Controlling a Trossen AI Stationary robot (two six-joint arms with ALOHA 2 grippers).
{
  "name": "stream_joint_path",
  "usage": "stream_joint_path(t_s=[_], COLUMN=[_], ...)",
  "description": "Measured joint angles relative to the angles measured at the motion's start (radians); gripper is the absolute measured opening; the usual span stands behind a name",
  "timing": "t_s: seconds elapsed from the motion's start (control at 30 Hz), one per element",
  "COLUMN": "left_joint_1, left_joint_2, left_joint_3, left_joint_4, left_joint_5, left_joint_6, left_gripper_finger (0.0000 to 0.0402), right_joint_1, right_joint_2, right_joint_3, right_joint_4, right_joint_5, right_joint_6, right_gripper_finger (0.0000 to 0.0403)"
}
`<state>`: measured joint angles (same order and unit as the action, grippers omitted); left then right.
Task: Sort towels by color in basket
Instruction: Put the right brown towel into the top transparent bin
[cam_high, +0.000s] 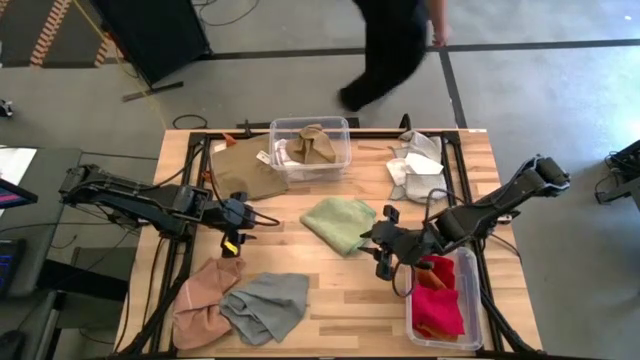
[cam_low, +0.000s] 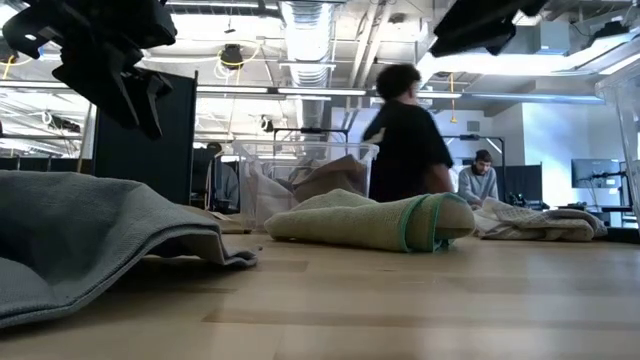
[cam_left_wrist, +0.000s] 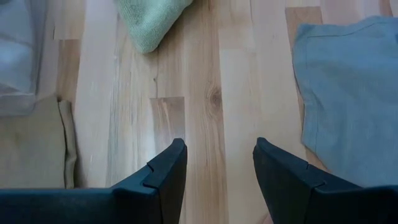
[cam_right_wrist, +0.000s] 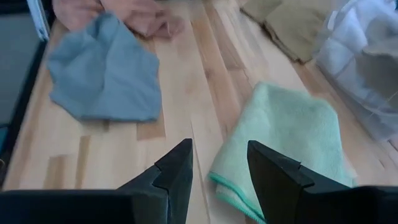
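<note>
On the table (cam_high: 330, 295) the sorting is partly done. The bin at 5 o'clock (cam_high: 470, 300) already holds the red towels (cam_high: 437, 300), and the clear bin at 12 o'clock (cam_high: 310, 150) holds tan cloths (cam_high: 312, 145). Loose towels remain: the light green towel (cam_high: 340, 222) near the middle, the grey towel (cam_high: 265, 305) and the pink towel (cam_high: 205, 295) at 7 o'clock, a tan towel (cam_high: 245, 168) lying beside the 12 o'clock bin, and the white checked towels (cam_high: 418, 165) at 1 o'clock.

Your right gripper (cam_right_wrist: 219, 171) hangs high above the right edge of the green towel, with the fingers apart and nothing between them. Your left gripper (cam_left_wrist: 217, 171) waits over bare wood at about 9 o'clock, also released and empty, with the grey towel just beside it.

The step in hand is, I think, to pick up the green towel with the right arm. To do it well, you should lower the gripper straight down so that one finger stands on each side of a fold, not on the flat single layer. The thick hemmed edge nearest the gripper is a good place, because there the cloth gives the pads something to bite. Close only when both fingers touch the cloth, then lift slowly and check that the whole towel comes up. Please keep the cable near the red bin clear when you swing away.
</note>
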<state>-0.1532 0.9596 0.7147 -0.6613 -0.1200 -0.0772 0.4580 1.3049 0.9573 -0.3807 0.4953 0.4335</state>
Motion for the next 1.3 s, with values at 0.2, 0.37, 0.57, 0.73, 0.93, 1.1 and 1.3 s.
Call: stream_joint_path(t_s=[0.2,0.37,0.57,0.73,0.93,1.1,1.3], left_joint_1=[0.0,0.0,0.0,0.0,0.0,0.0,0.0], left_joint_2=[0.0,0.0,0.0,0.0,0.0,0.0,0.0], left_joint_3=[0.0,0.0,0.0,0.0,0.0,0.0,0.0], left_joint_4=[0.001,0.005,0.022,0.028,0.028,0.028,0.027], left_joint_5=[0.0,0.0,0.0,0.0,0.0,0.0,0.0], left_joint_6=[-0.005,-0.006,-0.009,-0.007,-0.006,-0.006,-0.006], left_gripper_finger=[0.0175,0.0175,0.0175,0.0175,0.0175,0.0175,0.0175], right_joint_1=[0.0,0.0,0.001,0.001,0.001,0.001,0.001], right_joint_2=[0.05,0.058,0.055,0.055,0.055,0.055,0.055], right_joint_3=[0.0,0.0,0.0,0.0,0.0,0.0,0.0], right_joint_4=[-0.009,-0.011,-0.011,-0.011,-0.011,-0.011,-0.01], right_joint_5=[-0.004,-0.017,-0.018,-0.018,-0.019,-0.019,-0.018], right_joint_6=[0.002,0.003,0.003,0.003,0.003,0.003,0.003], right_gripper_finger=[0.0179,0.0179,0.0179,0.0179,0.0179,0.0179,0.0179])
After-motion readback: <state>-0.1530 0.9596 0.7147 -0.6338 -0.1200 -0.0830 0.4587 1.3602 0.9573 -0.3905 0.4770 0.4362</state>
